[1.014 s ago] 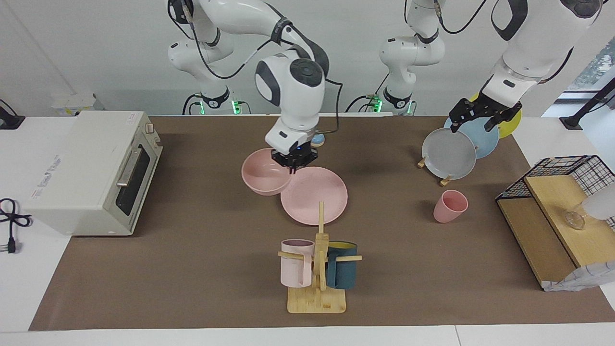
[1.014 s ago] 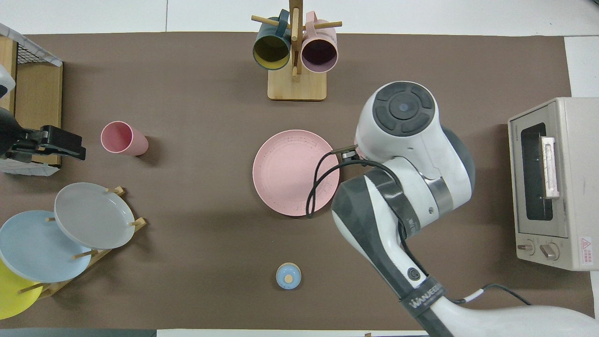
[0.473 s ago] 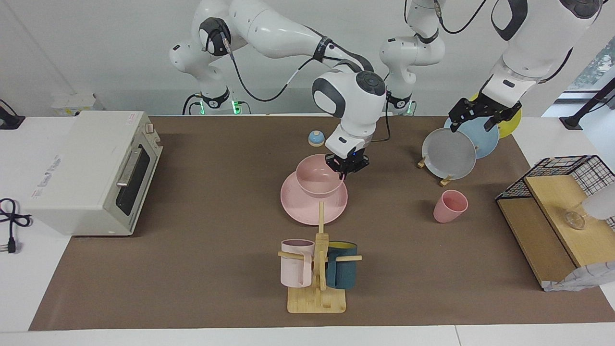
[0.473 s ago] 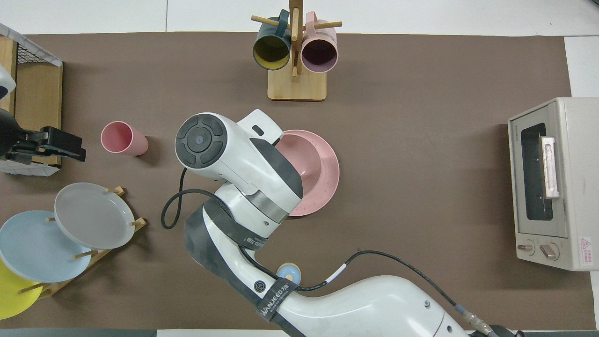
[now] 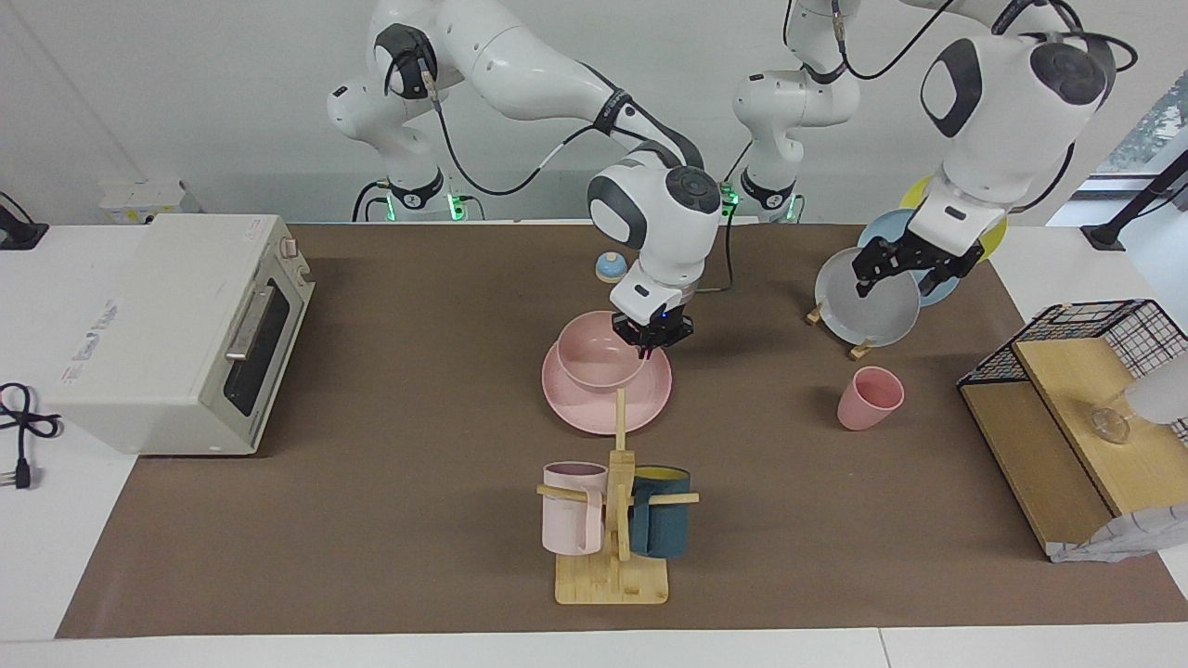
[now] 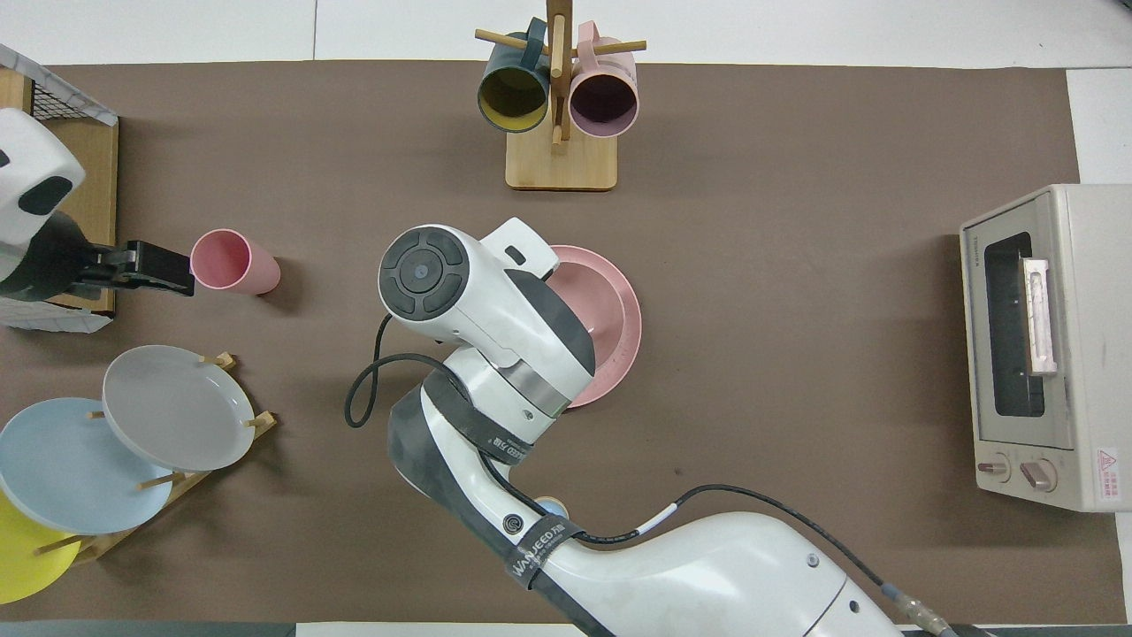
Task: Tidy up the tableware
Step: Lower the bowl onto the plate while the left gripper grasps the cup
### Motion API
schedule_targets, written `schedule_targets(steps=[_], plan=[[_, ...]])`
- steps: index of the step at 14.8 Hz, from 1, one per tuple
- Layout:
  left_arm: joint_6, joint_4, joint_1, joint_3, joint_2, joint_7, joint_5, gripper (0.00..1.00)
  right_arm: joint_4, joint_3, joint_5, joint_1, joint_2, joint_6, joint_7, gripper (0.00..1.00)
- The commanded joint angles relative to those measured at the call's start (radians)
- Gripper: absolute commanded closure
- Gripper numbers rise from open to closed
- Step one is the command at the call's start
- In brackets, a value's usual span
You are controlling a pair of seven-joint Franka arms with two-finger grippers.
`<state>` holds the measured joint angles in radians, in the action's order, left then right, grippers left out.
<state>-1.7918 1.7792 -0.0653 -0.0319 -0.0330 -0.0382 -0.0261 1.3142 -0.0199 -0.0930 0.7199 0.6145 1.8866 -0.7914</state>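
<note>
a brown bench (image 5: pixel 371 482) holds a big pink plate (image 5: pixel 640 408) in the middle. the pink bowl (image 5: pixel 594 357) sits on it. the right hand (image 5: pixel 652 341) is pinched on the bowl's rim. the left hand (image 5: pixel 898 271) hangs near the pink cup, its grip hard to tell. the little pink cup (image 5: pixel 868 397) stands near the grey plate.

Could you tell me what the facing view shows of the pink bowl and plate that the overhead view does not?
Only the facing view shows the right gripper at the rim of the pink bowl, with the bowl sitting on the pink plate; it also shows the left gripper raised near the pink cup. Both views show the toaster oven's knobs; in the overhead view, the right arm hides most of the bowl and the gripper. Both show the plate, the pink cup and the mug rack.
</note>
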Motion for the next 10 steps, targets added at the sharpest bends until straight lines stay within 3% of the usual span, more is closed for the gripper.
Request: schedule_targets(steps=[1, 4, 9, 10], plan=[[-0.130, -0.023, -0.019, 0.010, -0.135, 0.003, 0.000, 0.00, 0.080, -0.014, 0.010, -0.005, -0.050, 0.031, 0.000, 1.00], [-0.164, -0.089, -0.011, 0.010, -0.231, 0.003, 0.002, 0.00, 0.112, -0.017, 0.047, -0.001, -0.059, 0.068, -0.011, 1.00], [-0.210, -0.064, -0.007, 0.010, -0.266, -0.003, 0.000, 0.00, 0.160, -0.017, 0.050, 0.000, -0.078, 0.109, -0.012, 1.00], [-0.213, -0.038, -0.013, 0.010, -0.263, -0.034, 0.000, 0.00, 0.160, -0.017, 0.052, -0.002, -0.078, 0.114, -0.009, 0.76]])
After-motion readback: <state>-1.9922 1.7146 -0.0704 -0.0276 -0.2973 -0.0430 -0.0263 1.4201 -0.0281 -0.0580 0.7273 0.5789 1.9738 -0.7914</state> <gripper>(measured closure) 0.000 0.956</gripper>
